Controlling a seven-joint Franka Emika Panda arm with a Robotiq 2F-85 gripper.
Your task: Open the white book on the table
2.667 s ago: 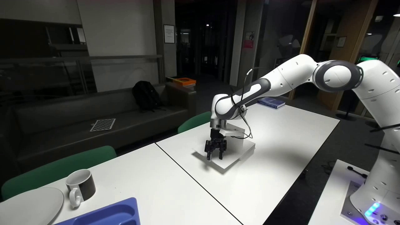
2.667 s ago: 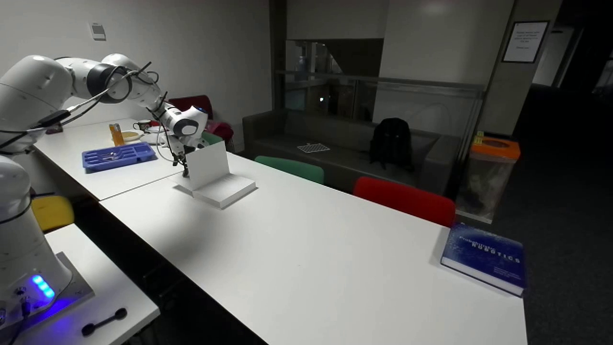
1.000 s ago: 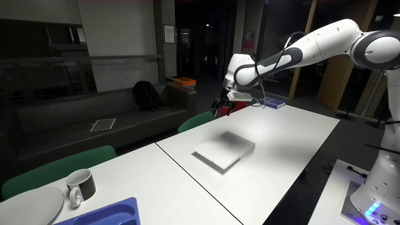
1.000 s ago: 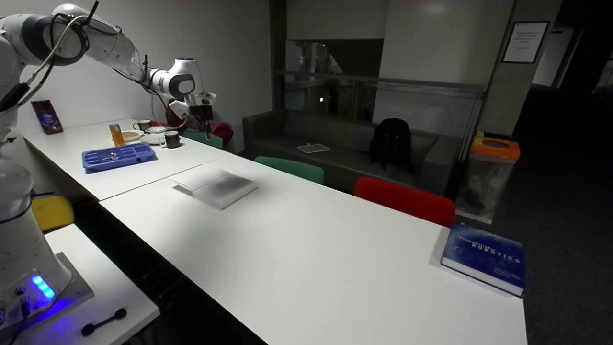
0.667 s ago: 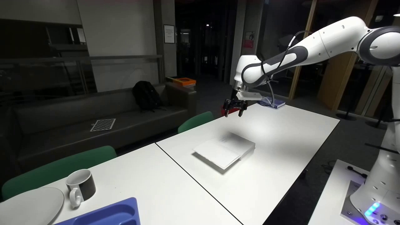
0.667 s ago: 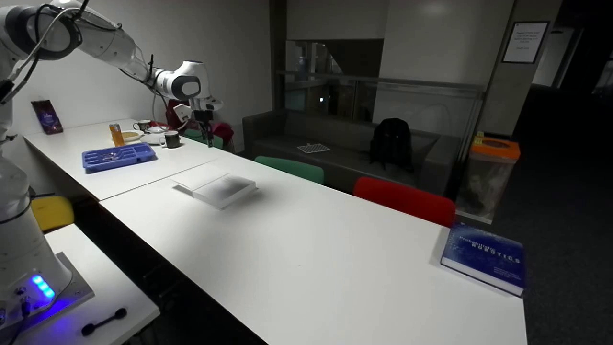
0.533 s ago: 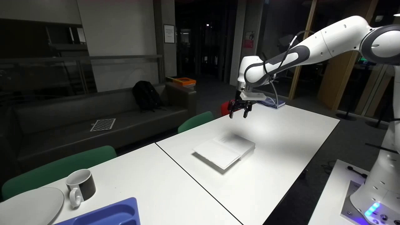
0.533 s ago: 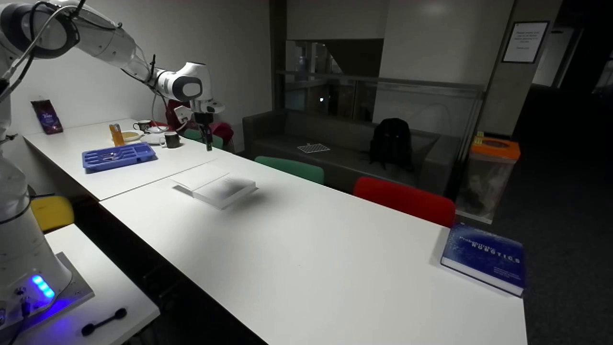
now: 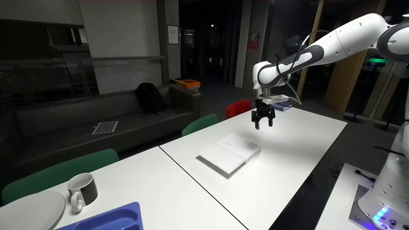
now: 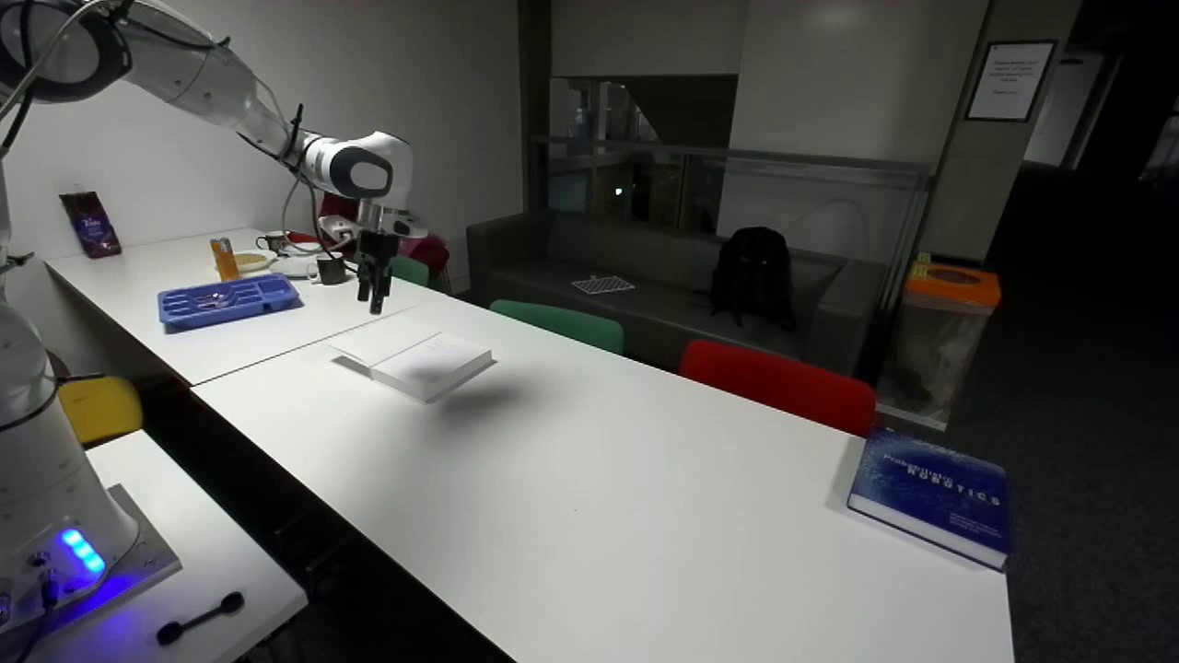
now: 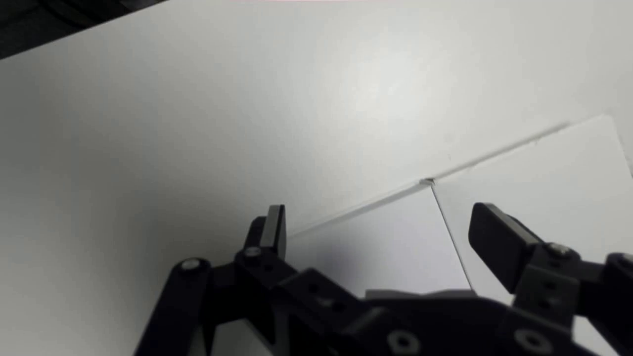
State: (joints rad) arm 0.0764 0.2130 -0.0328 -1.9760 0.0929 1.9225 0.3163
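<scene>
The white book lies open on the white table point(image 9: 179, 191), with a white left half point(image 9: 221, 157) and a thicker page block point(image 9: 241, 145) with faint print. The left half's outer edge sits slightly above the table, with a shadow under it. The book also shows in an exterior view point(image 10: 433, 366). In the wrist view the open pages point(image 11: 395, 232) and their fold show between and beyond the fingers. My gripper point(image 9: 264, 125) is open and empty, pointing down above the table and apart from the book. It also shows in an exterior view point(image 10: 369, 302) and the wrist view point(image 11: 378, 217).
A blue book point(image 10: 930, 497) lies at one table end. A blue tray point(image 10: 226, 299), a mug point(image 9: 82, 190) and a plate point(image 9: 32, 209) stand on the other section. Green point(image 9: 201, 124) and red point(image 9: 238, 108) chairs stand along the far edge.
A white leaf of the book that stood upright 2.7 s ago lies flat now. My gripper rose away from beside it, moved toward the blue book's end, then came down a little.
</scene>
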